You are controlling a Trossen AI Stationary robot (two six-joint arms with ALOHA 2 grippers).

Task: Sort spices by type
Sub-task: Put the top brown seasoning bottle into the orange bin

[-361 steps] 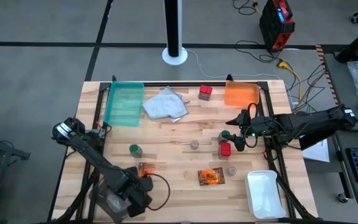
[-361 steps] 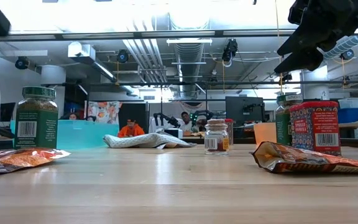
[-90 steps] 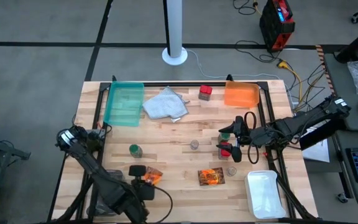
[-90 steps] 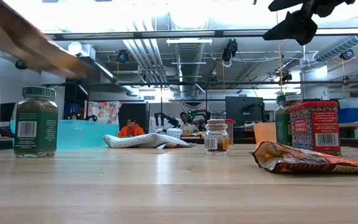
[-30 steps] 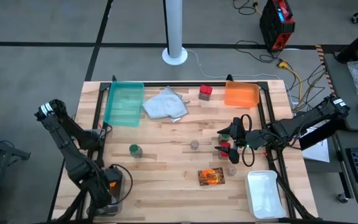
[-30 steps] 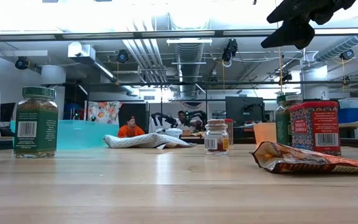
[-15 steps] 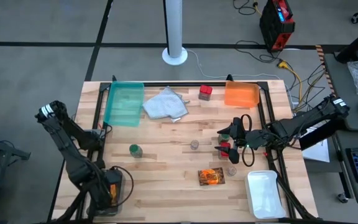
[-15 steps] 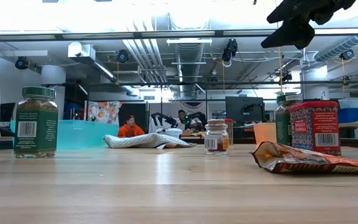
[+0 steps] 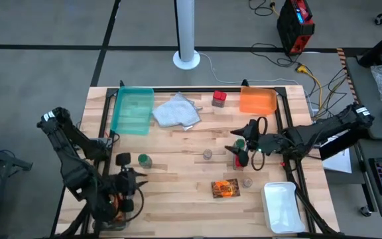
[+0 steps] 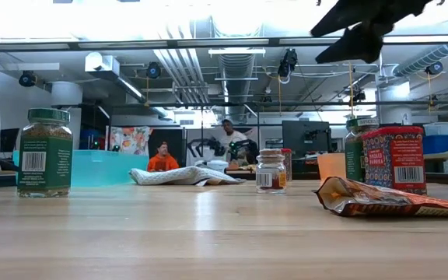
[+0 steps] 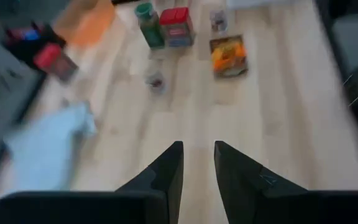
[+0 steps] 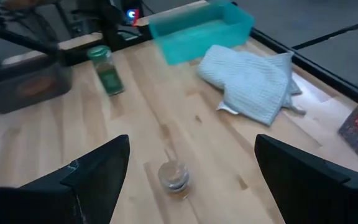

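My left gripper (image 9: 138,175) hangs over the table's front left, fingers a narrow gap apart and empty (image 11: 197,149). My right gripper (image 9: 239,151) is wide open and empty (image 12: 191,143), above a green-capped jar (image 9: 241,141) and a red container (image 9: 241,160). A second green-capped jar (image 9: 143,160) stands left of centre. A small grey jar (image 9: 207,154) stands mid-table, another (image 9: 247,181) near the front right. An orange shiny packet (image 9: 225,188) lies flat near the front. A red box (image 9: 219,98) stands at the far edge.
A teal tray (image 9: 132,110), a pale cloth (image 9: 176,111) and an orange tray (image 9: 257,101) lie along the far edge. A white tray (image 9: 282,206) sits at the front right. A dark bin (image 12: 23,87) with something orange in it stands at the front left.
My left gripper has swung up from the dark bin at the front left and now hangs over the table, toward the green-capped jar left of centre. My right gripper has shifted a little toward the table's left, staying above the jar and the red container.
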